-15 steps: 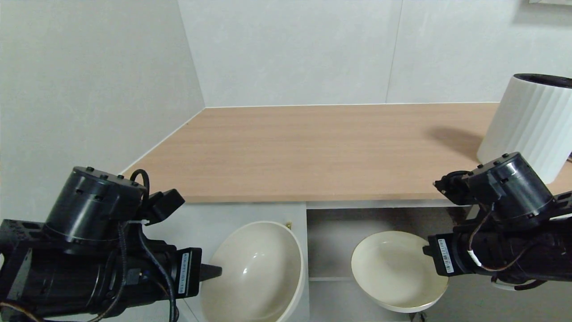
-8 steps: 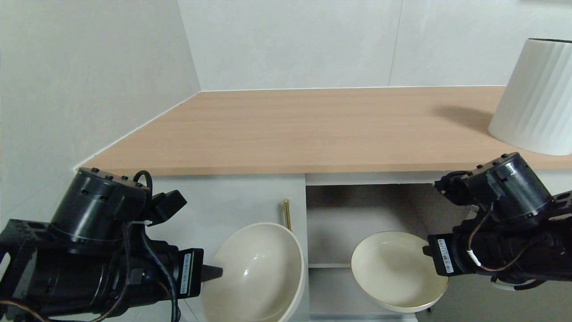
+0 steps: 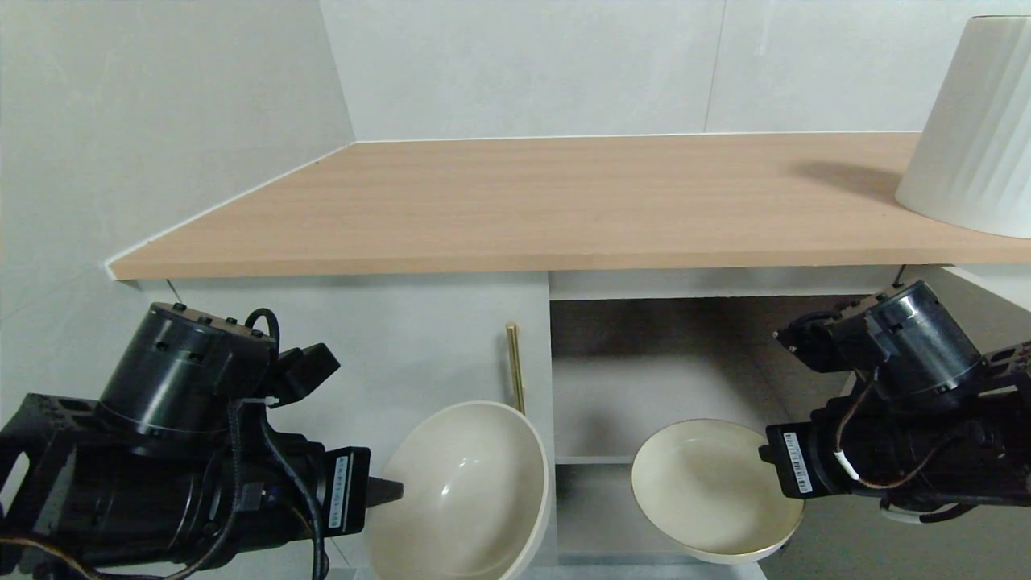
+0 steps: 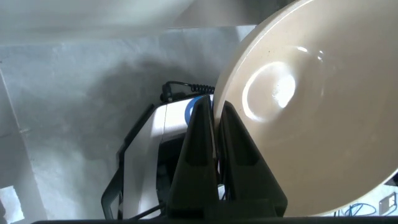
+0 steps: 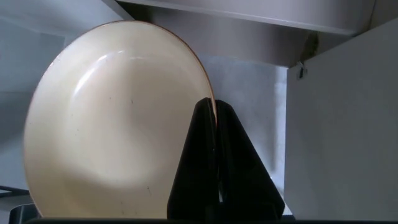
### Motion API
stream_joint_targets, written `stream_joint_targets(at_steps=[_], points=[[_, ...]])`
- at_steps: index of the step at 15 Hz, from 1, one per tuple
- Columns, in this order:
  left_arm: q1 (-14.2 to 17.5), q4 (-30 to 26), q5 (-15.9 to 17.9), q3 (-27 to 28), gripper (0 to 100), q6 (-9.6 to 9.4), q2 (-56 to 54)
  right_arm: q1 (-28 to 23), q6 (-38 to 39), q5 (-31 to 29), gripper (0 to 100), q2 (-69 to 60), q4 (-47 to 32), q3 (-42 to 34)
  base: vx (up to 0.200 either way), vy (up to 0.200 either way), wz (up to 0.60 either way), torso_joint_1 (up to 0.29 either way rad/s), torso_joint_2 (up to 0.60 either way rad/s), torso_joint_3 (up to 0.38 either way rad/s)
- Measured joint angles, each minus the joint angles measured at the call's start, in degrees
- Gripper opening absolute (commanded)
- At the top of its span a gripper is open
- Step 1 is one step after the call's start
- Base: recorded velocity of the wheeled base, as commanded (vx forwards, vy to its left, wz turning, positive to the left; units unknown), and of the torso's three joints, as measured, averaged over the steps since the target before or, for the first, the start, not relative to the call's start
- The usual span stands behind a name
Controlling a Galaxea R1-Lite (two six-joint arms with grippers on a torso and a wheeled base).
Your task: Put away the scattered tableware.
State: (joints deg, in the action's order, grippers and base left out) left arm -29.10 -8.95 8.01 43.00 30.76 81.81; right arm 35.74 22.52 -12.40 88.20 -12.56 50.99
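The left jaws are pinching the rim of a deep cream bowl [image 3: 463, 491], narrowed onto its edge with one jaw inside and one outside. In the left wrist view the bowl [image 4: 311, 106] is showing its glossy inside. In the head view it is hanging tilted at the lower middle of the frame, in front of a closed grey cabinet door [image 3: 387, 354] and just beside that door's upright brass handle [image 3: 512, 366].

The right jaws are gripping the rim of a shallow cream plate [image 3: 709, 487] in the same way, closed down narrow onto its edge. The right wrist view is showing the plate [image 5: 118, 118] with a thin dark line running around its rim. In the head view the plate is sitting at the lower right of centre, held in the air in front of an open cabinet compartment [image 3: 644, 379], roughly level with the shelf [image 3: 592, 461] inside it. The two dishes are hanging apart, with the door's edge between them.

Above both, the wooden desk [image 3: 523, 201] is stretching across the middle of the frame. A white ribbed container [image 3: 966, 129] is standing on it at the upper right.
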Motion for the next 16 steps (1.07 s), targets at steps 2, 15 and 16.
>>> stream_joint_targets(at_steps=[2, 15, 16], points=[[0.0, 0.2, 0.0, 0.1, 0, -0.02, 0.3, 0.0, 0.0, 0.0, 0, 0.9, 2.2, 0.1, 0.000, 0.000, 0.00, 0.000, 0.00, 0.000], [0.0, 1.9, -0.2, 0.0, 0, -0.11, 4.2, -7.7, 1.3, -1.6, 0, 29.3, 33.9, 0.7, 0.000, 0.000, 0.00, 0.000, 0.00, 0.000], [0.0, 1.9, -0.2, 0.0, 0, -0.11, 4.2, -8.7, 1.5, -2.6, 0, 32.0, 36.8, 0.9, 0.000, 0.000, 0.00, 0.000, 0.00, 0.000]])
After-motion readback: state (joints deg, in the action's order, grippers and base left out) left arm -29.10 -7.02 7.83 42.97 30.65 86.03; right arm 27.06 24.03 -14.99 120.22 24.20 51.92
